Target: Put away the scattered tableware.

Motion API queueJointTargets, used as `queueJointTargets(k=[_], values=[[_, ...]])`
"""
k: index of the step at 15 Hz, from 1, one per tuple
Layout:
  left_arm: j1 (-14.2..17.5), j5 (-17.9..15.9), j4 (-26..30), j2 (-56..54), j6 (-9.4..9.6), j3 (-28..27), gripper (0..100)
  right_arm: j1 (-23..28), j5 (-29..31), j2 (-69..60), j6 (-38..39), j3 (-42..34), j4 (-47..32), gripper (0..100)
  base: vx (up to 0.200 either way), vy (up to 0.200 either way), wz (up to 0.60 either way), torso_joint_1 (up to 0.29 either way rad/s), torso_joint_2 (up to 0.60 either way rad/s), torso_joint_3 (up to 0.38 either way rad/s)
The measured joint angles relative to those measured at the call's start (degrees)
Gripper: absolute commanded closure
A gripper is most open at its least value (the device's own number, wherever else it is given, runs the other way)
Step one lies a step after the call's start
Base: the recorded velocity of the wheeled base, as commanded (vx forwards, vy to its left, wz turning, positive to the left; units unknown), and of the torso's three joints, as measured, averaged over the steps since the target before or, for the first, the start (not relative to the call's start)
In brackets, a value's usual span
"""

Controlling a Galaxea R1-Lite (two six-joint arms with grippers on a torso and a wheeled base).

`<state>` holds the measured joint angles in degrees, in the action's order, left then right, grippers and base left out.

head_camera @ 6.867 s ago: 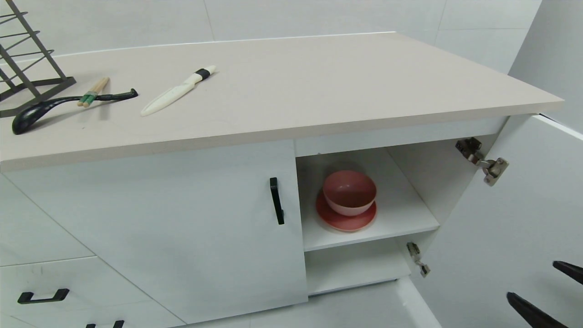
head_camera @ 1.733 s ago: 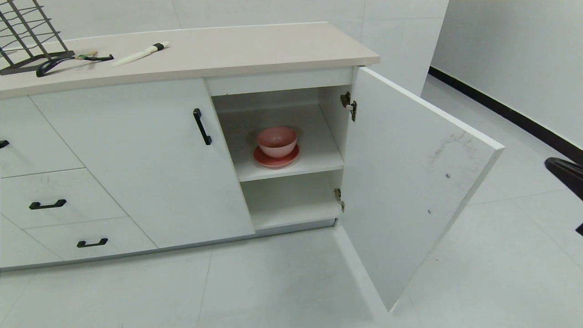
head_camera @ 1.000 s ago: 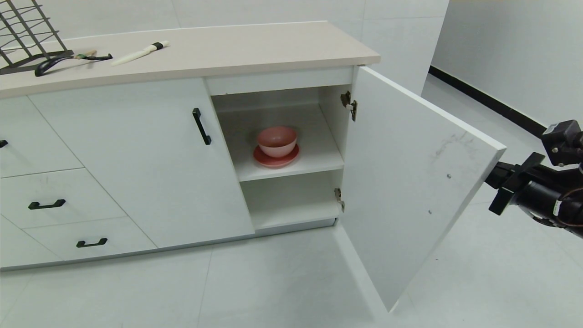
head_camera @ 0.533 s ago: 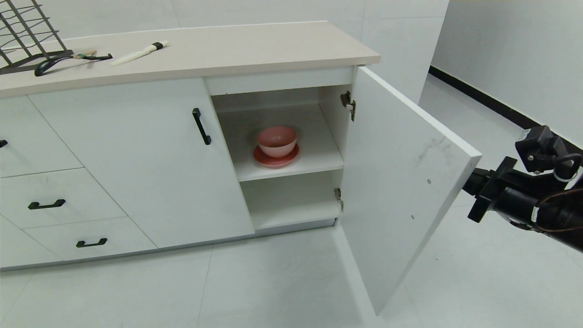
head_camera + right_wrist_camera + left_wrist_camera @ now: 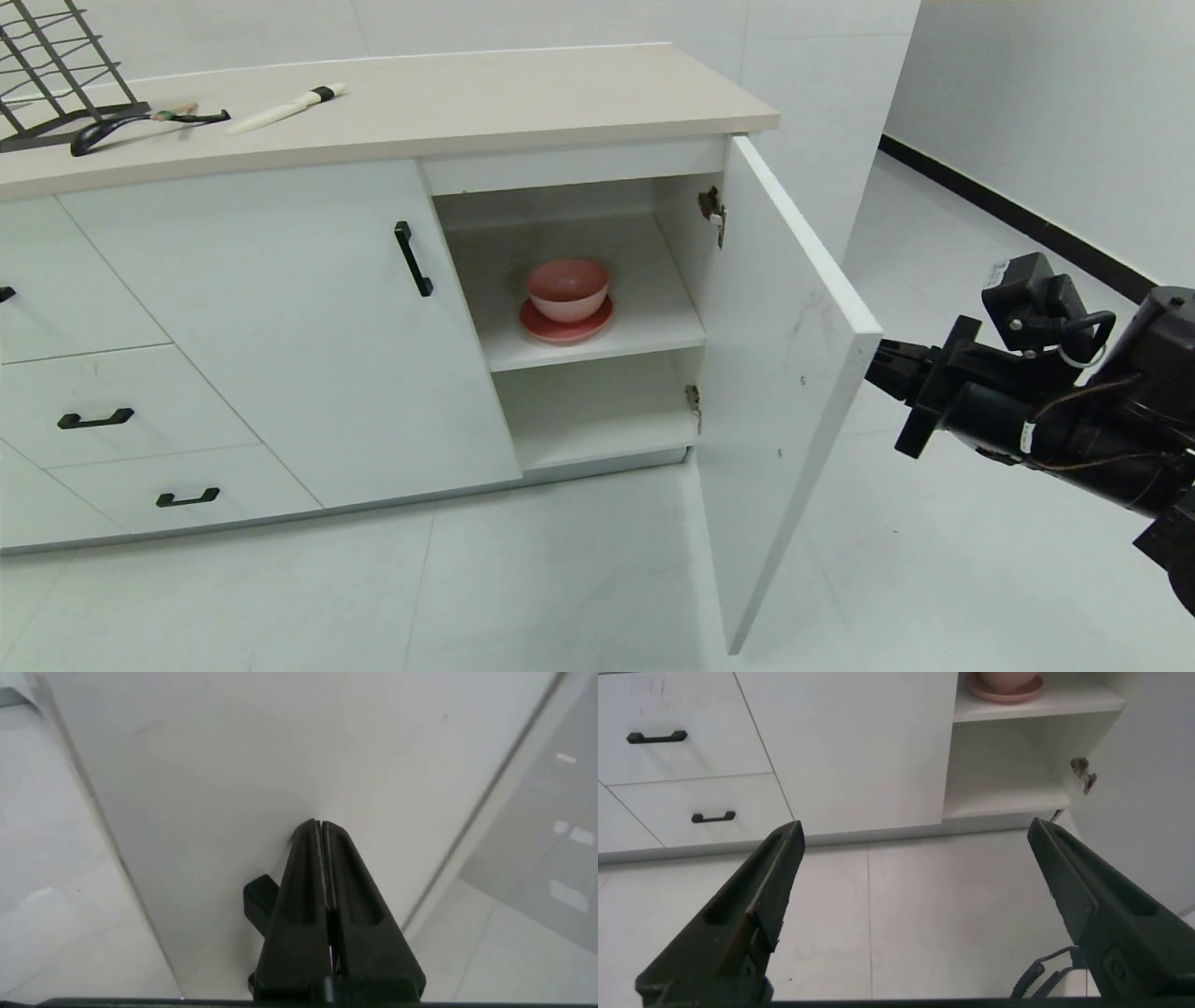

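Observation:
A pink bowl [image 5: 567, 287] sits on a red plate [image 5: 566, 326] on the upper shelf of the open cabinet. Its white door [image 5: 775, 373] stands roughly half open. My right gripper [image 5: 882, 364] is shut, with its tips pressed against the door's outer face [image 5: 320, 826]. On the countertop at the far left lie a black ladle [image 5: 121, 126], chopsticks [image 5: 177, 112] and a white knife [image 5: 285, 107]. My left gripper [image 5: 913, 831] hangs open over the floor before the cabinet, holding nothing; the plate [image 5: 1006, 686] is far beyond it.
A dark wire rack [image 5: 47, 65] stands at the counter's far left corner. Left of the open compartment are a shut door with a black handle [image 5: 414, 259] and drawers [image 5: 93, 418]. Bare tiled floor lies in front; a wall runs along the right.
The camera backed away from the cabinet. My right arm came in from the right, met the door's outer face and swung the door partway toward shut.

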<state>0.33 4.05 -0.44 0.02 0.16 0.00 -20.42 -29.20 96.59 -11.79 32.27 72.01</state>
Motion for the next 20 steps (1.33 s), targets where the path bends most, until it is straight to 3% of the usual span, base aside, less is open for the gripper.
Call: queueJointTargets(k=[13,20], values=[[0.0,0.0,0.0,0.0,0.0,0.0,0,-9.2,0.1,11.5,0.1,13.5,1.3,100,0.0,0.0,0.0,0.0,0.0,0.0],[0.0,0.0,0.0,0.0,-0.27,0.0,0,-11.3,0.1,16.9,0.1,21.8,1.7,100,0.0,0.0,0.0,0.0,0.0,0.0]])
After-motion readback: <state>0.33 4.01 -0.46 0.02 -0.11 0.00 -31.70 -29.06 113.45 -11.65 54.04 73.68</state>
